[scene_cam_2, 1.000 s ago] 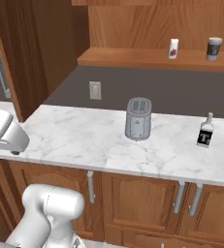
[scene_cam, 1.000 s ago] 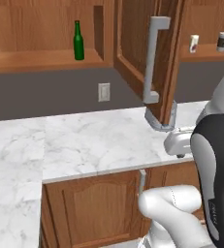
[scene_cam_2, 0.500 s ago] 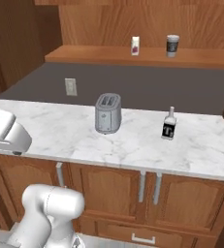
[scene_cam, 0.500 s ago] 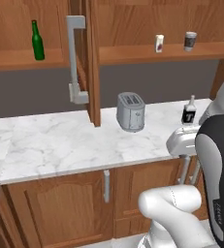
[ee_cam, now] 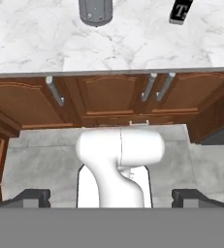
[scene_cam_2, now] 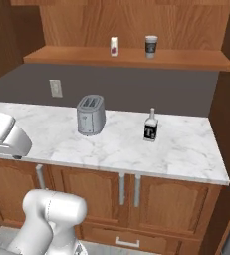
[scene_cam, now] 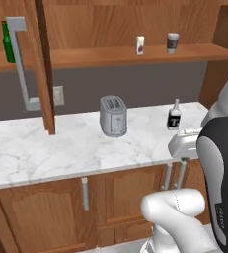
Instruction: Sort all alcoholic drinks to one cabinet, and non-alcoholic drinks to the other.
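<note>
Base shifted right; end effector (ee_cam: pixel 111 197) agape

Clear squarish bottle (scene_cam: pixel 173 116) (scene_cam_2: pixel 150 126) (ee_cam: pixel 180 11): black label bearing a white letter "T"; stands on the counter (scene_cam: pixel 61 148).
Small white carton (scene_cam: pixel 140 45) (scene_cam_2: pixel 114 46): red-pink mark, illegible.
Coffee cup (scene_cam: pixel 172 42) (scene_cam_2: pixel 151 46): dark sleeve, no legible text.
</note>
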Available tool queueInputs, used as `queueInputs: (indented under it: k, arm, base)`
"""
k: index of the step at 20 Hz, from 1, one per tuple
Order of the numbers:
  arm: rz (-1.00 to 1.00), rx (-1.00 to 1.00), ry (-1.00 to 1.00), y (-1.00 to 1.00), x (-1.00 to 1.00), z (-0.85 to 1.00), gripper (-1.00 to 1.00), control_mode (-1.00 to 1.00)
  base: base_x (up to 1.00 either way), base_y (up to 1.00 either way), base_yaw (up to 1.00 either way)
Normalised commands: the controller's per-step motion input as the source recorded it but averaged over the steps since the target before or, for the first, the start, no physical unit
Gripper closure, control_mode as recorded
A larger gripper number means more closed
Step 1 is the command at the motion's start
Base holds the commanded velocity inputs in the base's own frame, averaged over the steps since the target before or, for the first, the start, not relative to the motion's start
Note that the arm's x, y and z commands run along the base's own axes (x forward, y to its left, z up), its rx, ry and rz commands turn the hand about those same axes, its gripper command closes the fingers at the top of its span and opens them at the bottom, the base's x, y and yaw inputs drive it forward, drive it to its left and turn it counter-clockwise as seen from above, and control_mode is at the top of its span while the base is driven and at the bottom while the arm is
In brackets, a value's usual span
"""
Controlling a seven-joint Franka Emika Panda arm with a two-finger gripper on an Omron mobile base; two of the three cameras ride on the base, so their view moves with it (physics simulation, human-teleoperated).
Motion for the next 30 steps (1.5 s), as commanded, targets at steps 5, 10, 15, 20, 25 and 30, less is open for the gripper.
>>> queueInputs:
  k: [5,10,15,20,25,30]
  arm:
    - [0.00,0.00,0.00,0.00,0.00,0.00,-1.00,1.00]
    - [0.00,0.00,0.00,0.00,0.00,0.00,-1.00,1.00]
    - [0.00,0.00,0.00,0.00,0.00,0.00,-1.00,1.00]
    - [0.00,0.00,0.00,0.00,0.00,0.00,-1.00,1.00]
    - [0.00,0.00,0.00,0.00,0.00,0.00,-1.00,1.00]
    - [0.00,0.00,0.00,0.00,0.00,0.00,-1.00,1.00]
  base:
    - [0.35,-0.56,0.00]
    - [0.54,-0.31,0.00]
    - [0.48,-0.32,0.00]
    - [0.39,-0.54,0.00]
    - [0.48,-0.50,0.00]
    - [0.42,-0.29,0.00]
